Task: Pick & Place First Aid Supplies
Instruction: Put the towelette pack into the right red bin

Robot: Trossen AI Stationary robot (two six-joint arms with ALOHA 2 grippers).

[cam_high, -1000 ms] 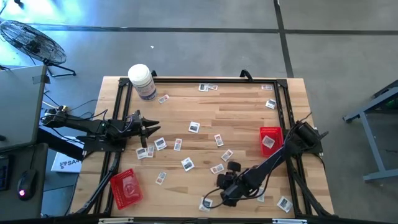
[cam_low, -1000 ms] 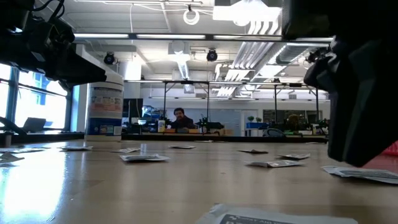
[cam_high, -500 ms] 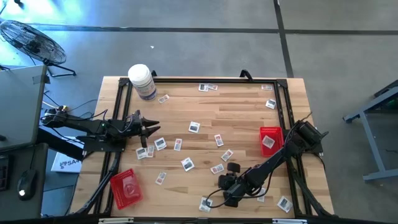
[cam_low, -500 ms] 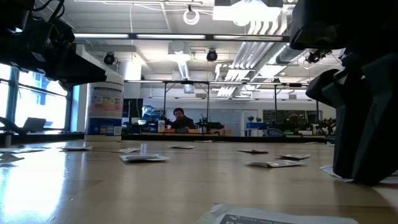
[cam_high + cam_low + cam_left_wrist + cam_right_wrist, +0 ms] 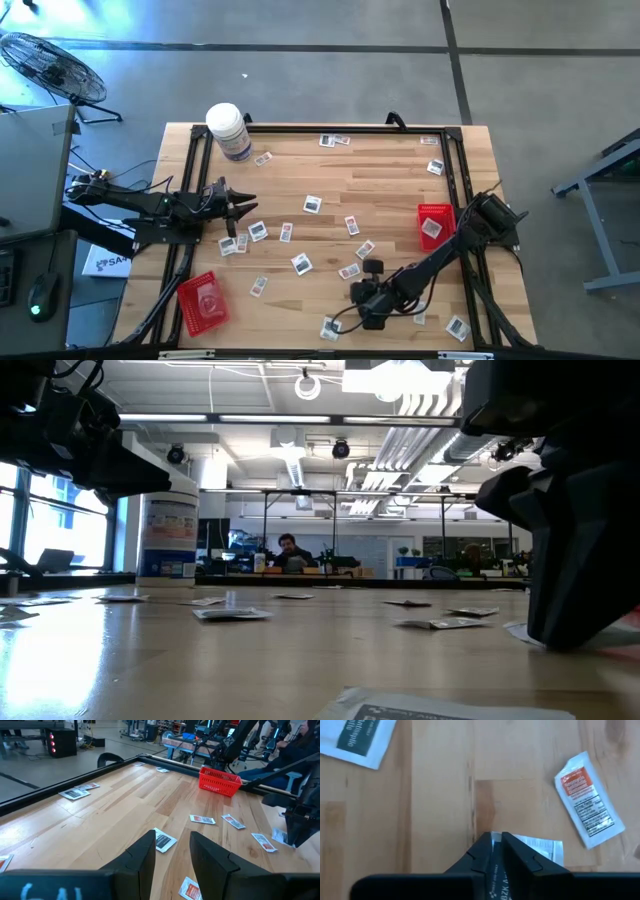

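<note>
The left gripper (image 5: 243, 207) is hovering over the table's left side with its fingers (image 5: 142, 855) standing apart and nothing between them; it is waiting, aimed at a packet (image 5: 163, 841) just ahead. Further packets are lying scattered across the wood (image 5: 390, 180), flat and mostly apart, though some are touching in pairs. A red tray (image 5: 203, 301) is sitting at the near left corner, another red tray (image 5: 434, 224) at the right, probably where the packets go. The right gripper (image 5: 362, 312) is pressing down near the front edge, its fingers (image 5: 487, 851) nearly together, pinching a white packet (image 5: 542, 849) by its edge. An orange-print packet (image 5: 587, 800) is lying just beside it, untouched.
</note>
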